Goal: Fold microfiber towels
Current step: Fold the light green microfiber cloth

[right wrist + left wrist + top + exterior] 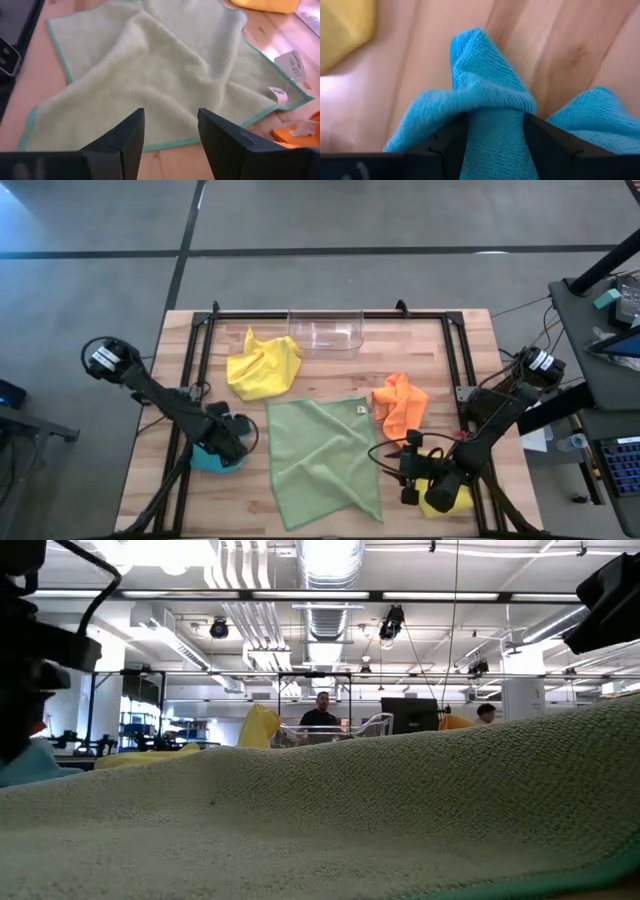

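A pale green towel (325, 462) lies spread flat mid-table, its white tag (292, 65) at the far right corner. A crumpled yellow towel (262, 366) lies far left of it and an orange towel (400, 406) to its right. My left gripper (228, 442) points down at the table's left, part open over a light blue towel (490, 85). My right gripper (170, 120) stands open above the green towel's right edge with nothing between its fingers. A second yellow towel (446, 498) lies under the right arm. My left gripper holds its two fingers apart at the light blue towel, not pinching it. The fingers come from above, pointing down. The cloth rises in a ridge at the fingers, and the rest of the towel (208, 460) lies slack on the table.
A clear plastic bin (326, 328) stands at the table's far edge, in the middle. A black frame rail (200, 370) runs along the left, far and right sides of the tabletop. Bare wood shows between the blue and the green towel.
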Available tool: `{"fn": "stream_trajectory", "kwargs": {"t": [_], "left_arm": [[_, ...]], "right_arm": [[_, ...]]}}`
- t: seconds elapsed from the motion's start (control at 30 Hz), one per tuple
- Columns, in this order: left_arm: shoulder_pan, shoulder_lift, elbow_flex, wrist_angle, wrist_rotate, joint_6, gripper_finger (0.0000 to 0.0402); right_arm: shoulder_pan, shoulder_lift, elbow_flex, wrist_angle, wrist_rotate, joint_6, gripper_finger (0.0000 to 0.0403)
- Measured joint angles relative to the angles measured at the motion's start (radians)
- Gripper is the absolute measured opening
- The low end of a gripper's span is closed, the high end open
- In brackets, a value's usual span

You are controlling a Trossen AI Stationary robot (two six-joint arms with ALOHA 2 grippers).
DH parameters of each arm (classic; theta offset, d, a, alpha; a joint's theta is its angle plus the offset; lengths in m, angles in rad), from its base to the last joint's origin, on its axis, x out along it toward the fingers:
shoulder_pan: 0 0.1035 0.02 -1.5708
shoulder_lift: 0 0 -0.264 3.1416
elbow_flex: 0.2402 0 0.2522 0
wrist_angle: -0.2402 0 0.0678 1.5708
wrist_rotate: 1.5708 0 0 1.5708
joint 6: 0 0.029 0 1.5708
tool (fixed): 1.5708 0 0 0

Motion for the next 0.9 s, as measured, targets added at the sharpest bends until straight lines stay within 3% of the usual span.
{"fn": "stream_trajectory", "kwargs": {"t": [0.13,0.3,0.47,0.57,0.7,0.9], "left_arm": [[0.0,-0.028,0.051,-0.02,-0.044,0.007,0.018],[-0.002,-0.035,0.132,0.023,-0.186,0.082,0.018],[0.0,-0.033,0.121,0.338,-0.329,0.258,0.018],[0.0,-0.01,0.08,0.662,-0.33,0.395,0.018],[0.0,0.067,0.035,1.056,-0.234,0.548,0.018],[-0.002,0.261,0.067,1.138,-0.175,0.539,0.018]], "right_arm": [[0.0,0.0,0.0,0.013,0.047,-0.012,0.0176],[-0.001,0.006,0.0,0.013,0.204,-0.022,0.0174],[-0.043,0.011,0.0,0.012,0.26,-0.026,0.0174],[-0.077,0.014,0.0,0.02,0.218,-0.026,0.0173],[-0.085,0.03,-0.001,0.025,0.194,-0.026,0.0173],[-0.085,0.075,-0.001,0.05,0.169,-0.026,0.0173]]}}
